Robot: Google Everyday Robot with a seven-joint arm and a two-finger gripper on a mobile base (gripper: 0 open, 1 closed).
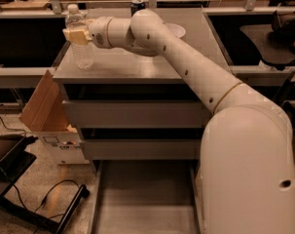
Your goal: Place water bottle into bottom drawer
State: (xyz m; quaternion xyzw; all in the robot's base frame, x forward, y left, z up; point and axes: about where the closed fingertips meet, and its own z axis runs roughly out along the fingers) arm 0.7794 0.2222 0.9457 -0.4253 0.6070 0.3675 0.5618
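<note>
On top of the grey cabinet [132,130], whose flat top serves as the bench [137,65], the water bottle [82,52] stands upright near the front-left corner, at about 10 o'clock in the camera view. Its base rests on the bench and its white cap shows above the gripper [77,34]. The gripper reaches in from the bottle's 3 o'clock side, and its tan jaws are clamped narrowly around the bottle's upper body, below the shoulder. One jaw lies across the front of the clear plastic and the other is hidden behind it.

The white arm [186,67] runs from the gripper across the bench towards 4 o'clock and widens into the large body that fills the lower right. A dark soda can [137,5] stands at the far edge of the bench at 12 o'clock, well apart from the bottle.

Below the bench, the two upper drawers [137,113] are closed, showing plain grey fronts. The bottom drawer [144,199] is pulled out towards 6 o'clock, its flat grey floor bare. A cardboard box [42,106] with a raised flap sits beside the cabinet at 9 o'clock, and dark cables [54,194] trail over the speckled floor at 7 o'clock.
</note>
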